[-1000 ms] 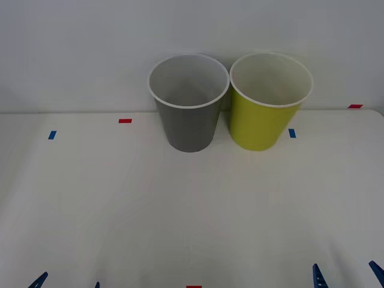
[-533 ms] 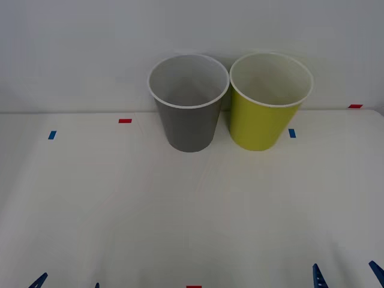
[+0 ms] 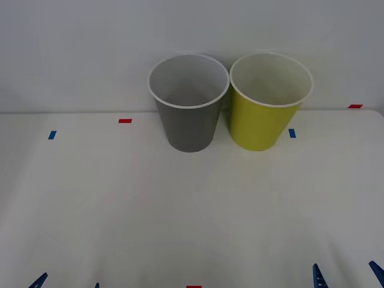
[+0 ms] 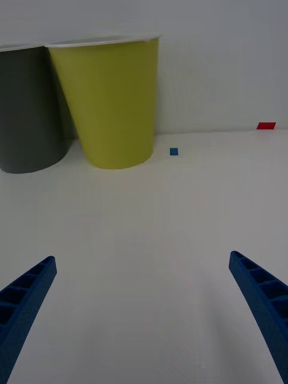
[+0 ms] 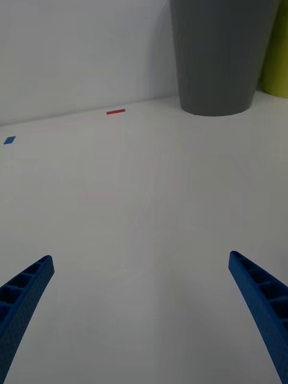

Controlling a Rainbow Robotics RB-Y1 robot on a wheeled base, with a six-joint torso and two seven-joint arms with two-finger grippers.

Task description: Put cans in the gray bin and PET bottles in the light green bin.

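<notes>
The gray bin (image 3: 189,114) stands upright at the back middle of the white table, touching or nearly touching the light green bin (image 3: 264,117) on its right. Both have white rims and pale insides, and nothing shows inside them from the front view. The cans and PET bottles are out of view. My left gripper (image 3: 67,283) hangs open at the near left edge, with the gray bin (image 5: 219,57) far ahead of it (image 5: 141,261). My right gripper (image 3: 346,277) is open at the near right edge, facing the light green bin (image 4: 114,102) from a distance (image 4: 143,259). Neither gripper holds anything.
The table (image 3: 192,210) carries small tape marks: a red one (image 3: 125,120) and a blue one (image 3: 52,135) on the left, a blue one (image 3: 292,133) and a red one (image 3: 355,106) on the right. A plain wall rises right behind the bins.
</notes>
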